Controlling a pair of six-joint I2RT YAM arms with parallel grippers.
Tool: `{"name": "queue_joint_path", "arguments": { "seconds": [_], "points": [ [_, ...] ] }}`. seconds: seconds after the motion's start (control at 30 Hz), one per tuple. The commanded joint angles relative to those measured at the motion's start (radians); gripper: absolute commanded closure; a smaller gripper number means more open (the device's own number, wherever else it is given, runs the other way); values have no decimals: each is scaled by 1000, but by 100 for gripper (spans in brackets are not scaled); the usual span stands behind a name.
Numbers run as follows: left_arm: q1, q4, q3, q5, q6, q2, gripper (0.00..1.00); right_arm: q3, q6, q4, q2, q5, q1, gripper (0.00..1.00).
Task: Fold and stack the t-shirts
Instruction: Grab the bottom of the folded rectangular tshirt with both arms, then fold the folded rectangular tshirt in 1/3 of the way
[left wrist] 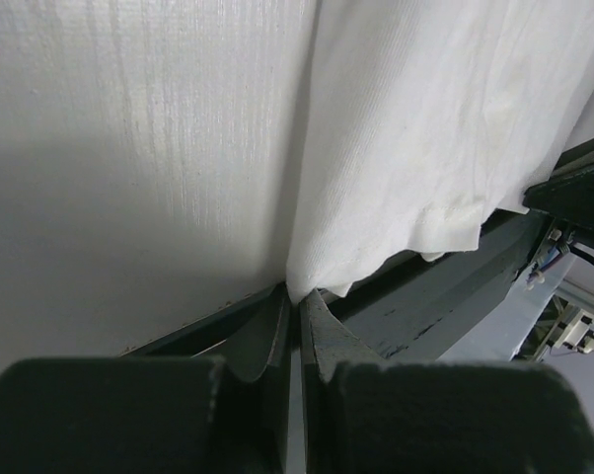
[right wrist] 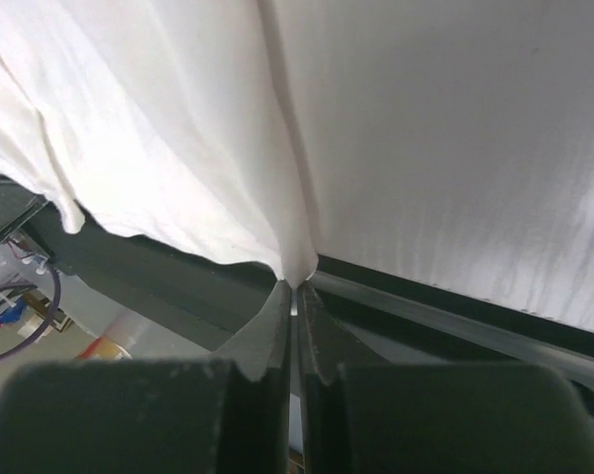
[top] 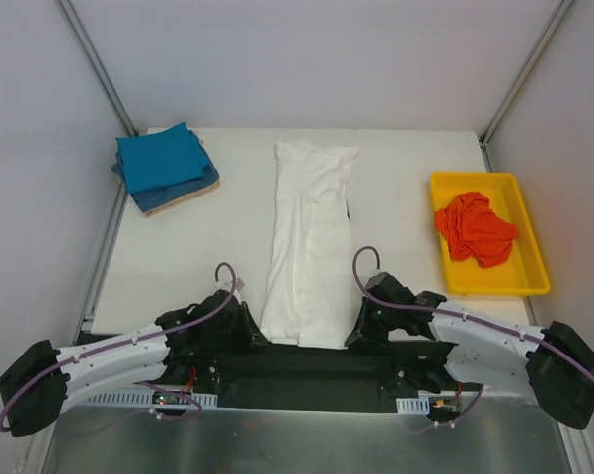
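The white t-shirt [top: 307, 247] lies in the middle of the table [top: 179, 276]. It is folded into one long strip that runs from the far side to the near edge, and it looks a bit crumpled at the far end. The left gripper [top: 250, 334] is at the near left corner of the strip. In the left wrist view its two fingers are pressed together with the cloth corner pinched between the tips. The right gripper [top: 361, 331] is at the near right corner. In the right wrist view its fingers are also squeezed together, and a bit of the white cloth is caught between them. Both arms lie low along the near edge, one on each side of the shirt. At the far left corner of the table, folded teal-blue t-shirts [top: 159, 161] sit in a pile on top of a tan t-shirt [top: 179, 203]. On the right side, an orange-red t-shirt [top: 475, 229] lies bunched up inside a yellow tray [top: 534, 284].
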Motion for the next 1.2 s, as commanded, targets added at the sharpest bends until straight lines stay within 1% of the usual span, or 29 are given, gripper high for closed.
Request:
{"name": "queue_joint_path", "arguments": {
  "seconds": [0.0, 0.13, 0.23, 0.37, 0.47, 0.5, 0.63, 0.73, 0.77, 0.87, 0.97, 1.03, 1.1, 1.17],
  "points": [
    [5, -26, -9, 9, -8, -31, 100, 18, 29, 39, -45, -7, 21, 99],
    [5, -26, -3, 42, -13, -69, 100, 27, 36, 16, -97, -4, 32, 99],
    [-15, -29, -17, 75, -47, -103, 100, 35, 61, -53, -134, 13, 50, 99],
    [-30, -47, -36, 94, -73, -135, 100, 21, 104, -60, -183, 14, 84, 99],
    [-30, -59, 0, 91, -28, -134, 100, 47, 81, -82, -205, 57, 82, 99],
    [-32, -64, 35, 83, -1, -132, 100, 62, 69, -88, -200, 78, 84, 99],
    [-32, -89, 131, 2, 67, -105, 100, 173, -36, -123, -137, 138, 79, 100],
    [-29, -89, 216, -43, 133, -38, 100, 257, -91, -157, -94, 189, 55, 99],
    [-26, -90, 264, -55, 166, 2, 100, 298, -132, -163, -68, 203, 29, 99],
    [-1, -98, 331, -99, 240, 85, 100, 358, -207, -165, -28, 220, -25, 99],
    [23, -98, 431, -133, 330, 163, 100, 446, -261, -168, 2, 243, -79, 99],
    [57, -99, 506, -173, 364, 206, 100, 502, -301, -169, 38, 255, -100, 99],
    [116, -98, 580, -165, 409, 275, 100, 536, -336, -166, 77, 252, -142, 99],
    [152, -96, 647, -165, 456, 349, 100, 579, -353, -159, 99, 264, -181, 99]
  ]
}}
